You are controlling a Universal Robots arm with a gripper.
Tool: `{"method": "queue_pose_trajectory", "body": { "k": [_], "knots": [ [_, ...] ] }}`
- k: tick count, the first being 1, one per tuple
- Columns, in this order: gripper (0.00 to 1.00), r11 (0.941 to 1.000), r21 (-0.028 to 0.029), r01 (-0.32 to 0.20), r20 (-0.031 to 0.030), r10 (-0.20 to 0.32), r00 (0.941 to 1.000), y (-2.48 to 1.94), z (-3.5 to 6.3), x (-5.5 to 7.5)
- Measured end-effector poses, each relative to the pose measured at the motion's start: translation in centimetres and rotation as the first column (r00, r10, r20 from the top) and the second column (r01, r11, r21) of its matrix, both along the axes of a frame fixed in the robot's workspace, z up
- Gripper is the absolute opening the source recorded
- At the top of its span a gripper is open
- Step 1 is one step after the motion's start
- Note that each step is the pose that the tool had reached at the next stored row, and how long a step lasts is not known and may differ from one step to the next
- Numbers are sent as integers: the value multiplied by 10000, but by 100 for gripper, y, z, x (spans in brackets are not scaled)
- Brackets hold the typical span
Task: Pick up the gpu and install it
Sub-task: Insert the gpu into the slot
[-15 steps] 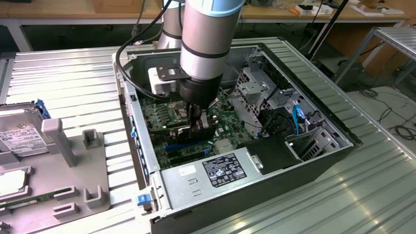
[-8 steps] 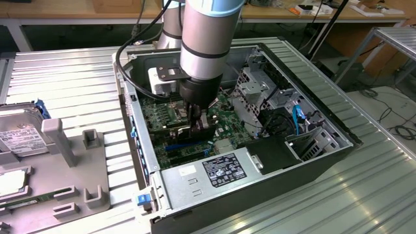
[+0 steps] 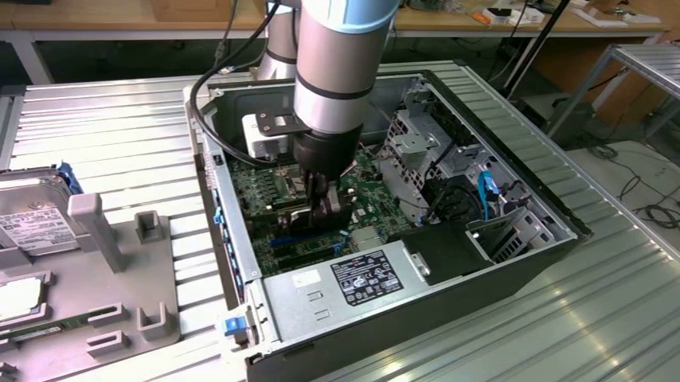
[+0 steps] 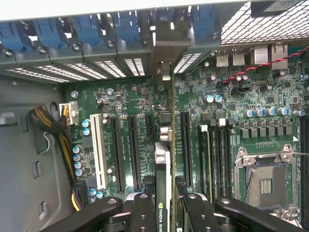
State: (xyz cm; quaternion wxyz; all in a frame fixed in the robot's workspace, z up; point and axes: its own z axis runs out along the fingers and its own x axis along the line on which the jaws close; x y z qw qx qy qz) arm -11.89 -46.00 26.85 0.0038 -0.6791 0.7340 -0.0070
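My gripper point(image 3: 322, 208) reaches down into the open computer case point(image 3: 531, 207), over the green motherboard point(image 3: 260, 187). It is opening around the gpu point(image 4: 165, 159), a thin card that the wrist view shows edge-on between my two black fingers point(image 4: 142, 212). The card stands upright over the motherboard point(image 4: 135, 96), in line with the black slots point(image 4: 186, 145). Its silver bracket end point(image 4: 162, 53) reaches the rear slot openings. I cannot tell whether its edge sits in a slot. In the exterior view the gpu point(image 3: 308, 219) is a dark slab below my gripper.
A power supply point(image 3: 361, 278) and a drive cage point(image 3: 420, 151) crowd the case. Blue clips point(image 4: 87, 29) line the rear openings, and an empty CPU socket point(image 4: 263, 181) lies beside the slots. A grey fixture point(image 3: 117, 278) at the exterior view's left holds a hard drive point(image 3: 32, 223) and a memory stick point(image 3: 53, 325).
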Motion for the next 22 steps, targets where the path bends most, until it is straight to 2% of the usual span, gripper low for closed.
{"method": "queue_pose_trajectory", "body": {
  "k": [2, 14, 18, 22],
  "knots": [
    [27, 10000, -2, -1, 16, 1, 10000, 0, -6, 0],
    [27, 9998, 0, -206, 9, 206, 9998, 6, 3, -43],
    [27, 9998, 31, -206, 55, 206, 9998, 5, 1, -45],
    [27, 9998, 32, -206, 57, 206, 9998, 5, 1, -45]
  ]
}}
